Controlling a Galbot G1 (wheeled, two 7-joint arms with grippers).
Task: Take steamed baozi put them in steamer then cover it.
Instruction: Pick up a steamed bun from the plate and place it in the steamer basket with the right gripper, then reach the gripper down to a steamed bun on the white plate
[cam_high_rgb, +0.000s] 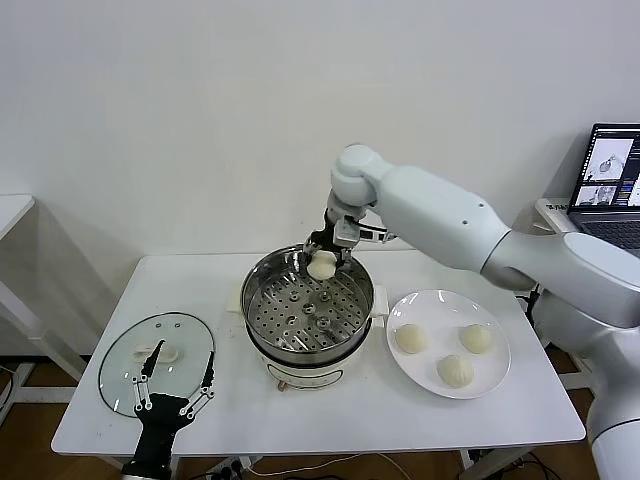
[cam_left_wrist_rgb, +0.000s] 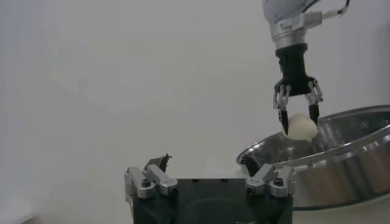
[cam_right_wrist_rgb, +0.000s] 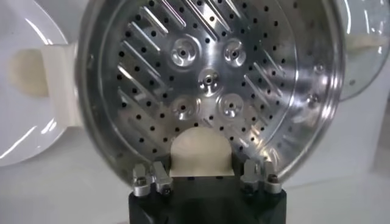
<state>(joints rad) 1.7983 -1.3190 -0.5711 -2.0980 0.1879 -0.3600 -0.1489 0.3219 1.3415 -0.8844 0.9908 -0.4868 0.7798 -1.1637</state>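
Observation:
My right gripper (cam_high_rgb: 322, 258) is shut on a cream-white baozi (cam_high_rgb: 322, 265) and holds it just above the far rim of the steamer (cam_high_rgb: 262, 278). The right wrist view shows that baozi (cam_right_wrist_rgb: 202, 152) between the fingers, over the bare perforated tray (cam_right_wrist_rgb: 207, 79). From the left wrist view the held baozi (cam_left_wrist_rgb: 301, 127) hangs above the steamer's rim (cam_left_wrist_rgb: 341, 122). Three more baozi (cam_high_rgb: 411, 338) (cam_high_rgb: 476, 338) (cam_high_rgb: 455, 370) lie on the white plate (cam_high_rgb: 447, 301). The glass cover (cam_high_rgb: 120, 355) lies flat at the table's left front. My left gripper (cam_high_rgb: 174, 382) stands open over the cover's near edge.
The white table (cam_high_rgb: 330, 425) ends close in front of the steamer and plate. A laptop (cam_high_rgb: 610, 185) sits on a side surface at far right. Another white surface edge (cam_high_rgb: 12, 210) shows at far left.

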